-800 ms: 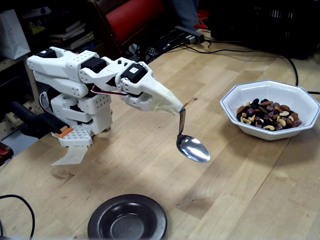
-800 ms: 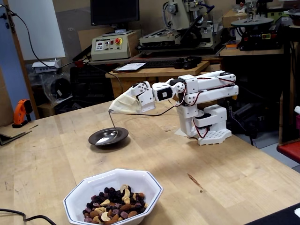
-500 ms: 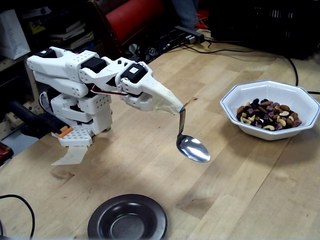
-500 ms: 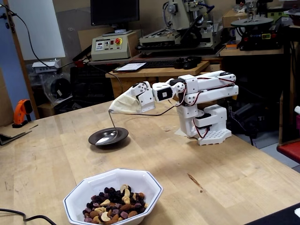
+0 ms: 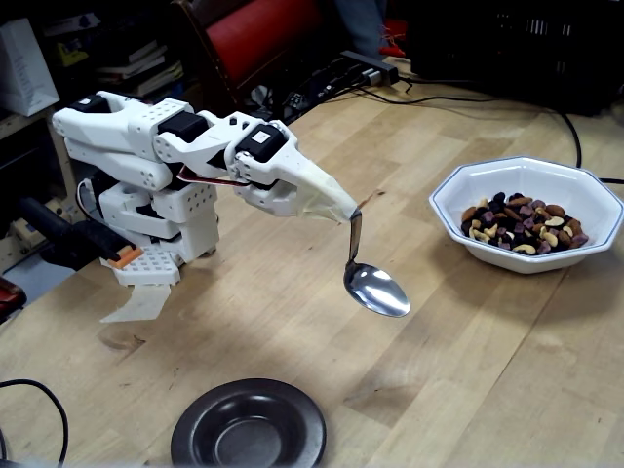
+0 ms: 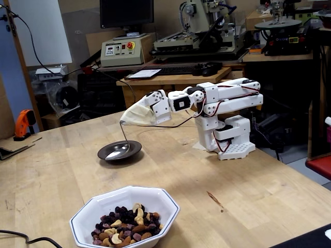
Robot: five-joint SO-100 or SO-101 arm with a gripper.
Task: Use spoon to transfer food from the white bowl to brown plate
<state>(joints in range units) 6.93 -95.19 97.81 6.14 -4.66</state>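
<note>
My gripper (image 5: 346, 207) (image 6: 123, 121) is wrapped in pale tape and shut on the handle of the silver spoon (image 5: 375, 290) (image 6: 118, 151). The spoon hangs down, its bowl empty, above the table between the two dishes. The white bowl (image 5: 585, 254) (image 6: 83, 219) holds the food (image 5: 525, 222) (image 6: 123, 231), a heap of cashews, brown nuts and dark pieces. The brown plate (image 5: 249, 427) (image 6: 132, 153) lies empty on the wood. In a fixed view the spoon's bowl lines up with the plate; the other shows it well apart from it.
The arm's white base (image 5: 156, 229) (image 6: 227, 137) stands on the wooden table. Black cables (image 5: 29, 405) (image 6: 23, 238) lie near the table's edges. Benches with machines (image 6: 207, 26) stand behind.
</note>
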